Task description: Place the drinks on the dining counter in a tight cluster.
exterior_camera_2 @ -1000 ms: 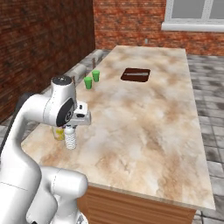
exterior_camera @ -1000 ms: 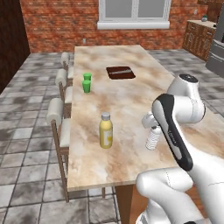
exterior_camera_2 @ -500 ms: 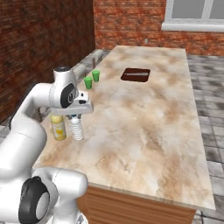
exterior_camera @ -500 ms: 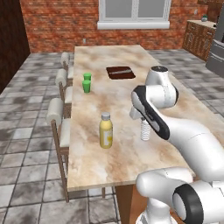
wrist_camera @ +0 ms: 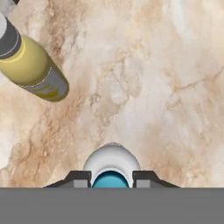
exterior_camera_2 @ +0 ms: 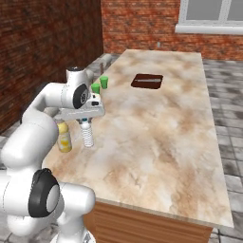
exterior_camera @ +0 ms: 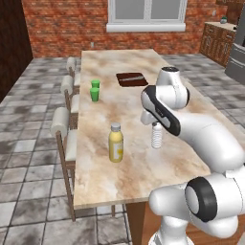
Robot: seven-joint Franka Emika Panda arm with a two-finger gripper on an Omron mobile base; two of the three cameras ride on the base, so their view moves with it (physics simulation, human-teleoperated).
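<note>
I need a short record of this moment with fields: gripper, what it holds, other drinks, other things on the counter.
gripper: gripper shut on the water bottle, fingers at either side of its neck
held: water bottle, upright
juice bottle: juice bottle stands on the dining counter, apart from the water bottle
other things: two green cups, dark inset

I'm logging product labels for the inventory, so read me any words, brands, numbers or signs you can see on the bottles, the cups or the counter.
No text can be read anywhere.
Yellow juice bottle: a dark band near its base, seen in the hand view, carries no legible lettering.
Water bottle, held in the gripper: ribbed clear body, no label.
Green cups: plain.
Dining counter: marbled stone, no markings.
</note>
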